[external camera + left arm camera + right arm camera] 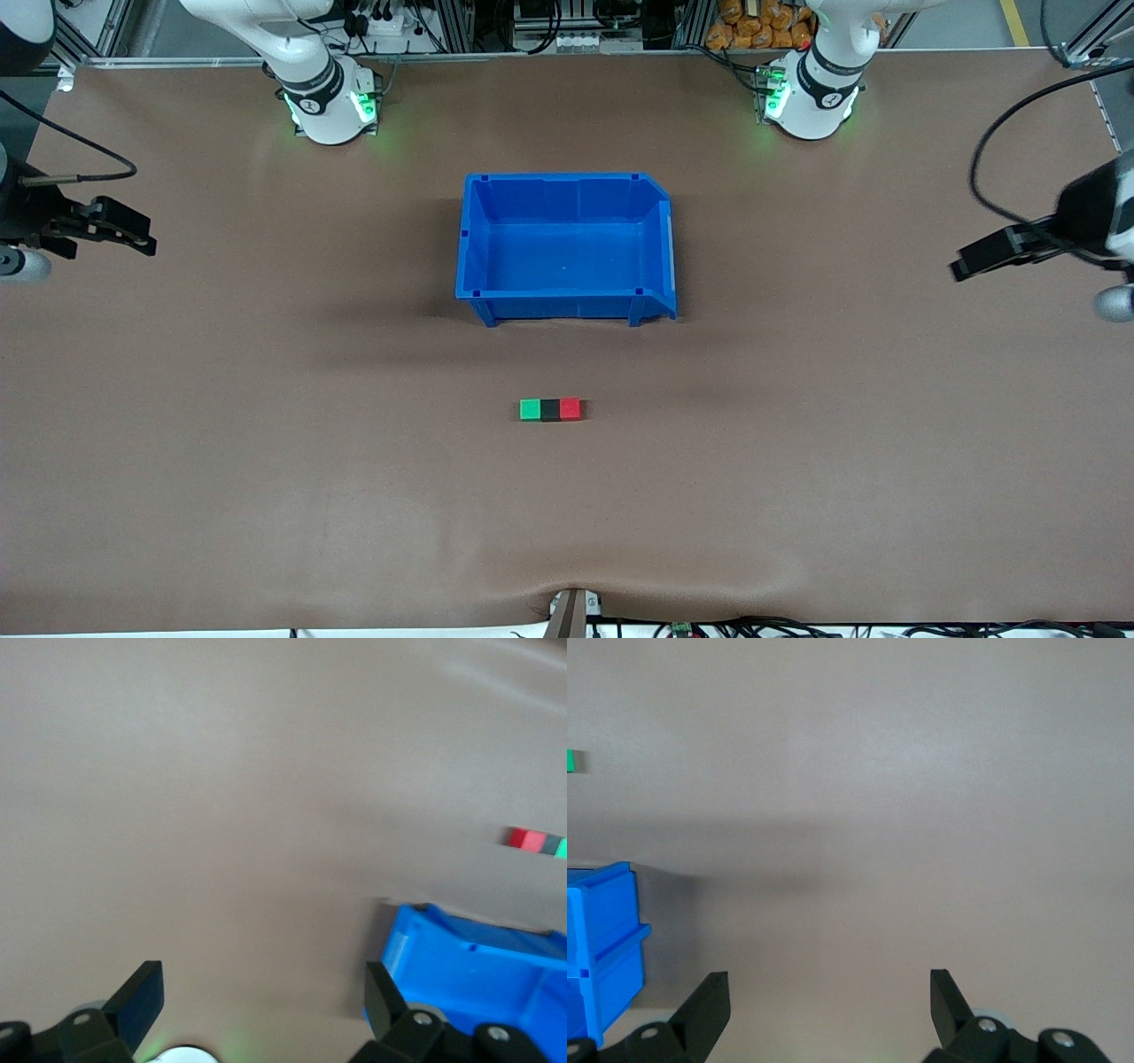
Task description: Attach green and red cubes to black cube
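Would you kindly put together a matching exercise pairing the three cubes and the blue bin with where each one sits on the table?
Things:
1. green cube
2. black cube
3. red cube
4. blue bin

Places:
A. middle of the cube row, touching both neighbours
B. farther from the front camera than the cubes
C. row end toward the left arm's end of the table
D. row end toward the right arm's end of the table

Pairs: 1-D, 2-A, 3-C, 4-B
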### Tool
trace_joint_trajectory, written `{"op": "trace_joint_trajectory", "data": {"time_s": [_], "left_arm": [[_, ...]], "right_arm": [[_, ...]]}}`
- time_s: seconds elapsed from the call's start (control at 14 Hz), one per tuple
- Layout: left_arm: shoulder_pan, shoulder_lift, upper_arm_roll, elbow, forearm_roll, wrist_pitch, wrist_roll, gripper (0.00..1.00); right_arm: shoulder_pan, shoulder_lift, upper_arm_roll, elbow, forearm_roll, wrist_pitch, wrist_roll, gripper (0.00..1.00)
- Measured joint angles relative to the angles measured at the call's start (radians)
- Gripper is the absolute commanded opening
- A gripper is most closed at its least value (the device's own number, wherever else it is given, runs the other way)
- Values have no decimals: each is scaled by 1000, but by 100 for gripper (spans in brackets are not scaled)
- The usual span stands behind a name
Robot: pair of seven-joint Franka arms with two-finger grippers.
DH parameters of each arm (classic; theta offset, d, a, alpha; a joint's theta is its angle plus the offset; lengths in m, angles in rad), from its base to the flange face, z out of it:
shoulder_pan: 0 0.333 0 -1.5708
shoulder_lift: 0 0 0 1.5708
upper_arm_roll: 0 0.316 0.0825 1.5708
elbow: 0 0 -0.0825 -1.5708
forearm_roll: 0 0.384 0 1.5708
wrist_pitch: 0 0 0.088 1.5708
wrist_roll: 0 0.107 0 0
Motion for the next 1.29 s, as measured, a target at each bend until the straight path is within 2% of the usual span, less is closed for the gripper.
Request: {"op": "trace_joint_trajectory", "data": {"time_s": [0.43, 0.57, 0.72, 0.86, 1.07, 1.29], "left_arm": [[82, -134, -3, -160, 0, -2, 156, 100], [80, -209, -6, -261, 0, 31, 158, 100], [57, -315, -1, -412, 0, 116, 159, 100], [4, -401, 30, -524, 0, 145, 159, 100], [-92, -452, 113, -577, 0, 145, 159, 100], [-101, -454, 120, -578, 0, 146, 159, 100]], "right_arm": [[-1, -1, -10, 40, 3, -52, 14, 100], [-1, -1, -17, 45, 19, -67, 56, 100], [-1, -3, -30, 47, 31, -76, 63, 100], [-1, -13, -34, 52, 34, -87, 63, 100], [-1, -29, -33, 53, 36, -108, 57, 100], [-1, -29, -36, 53, 36, -109, 36, 100]]}}
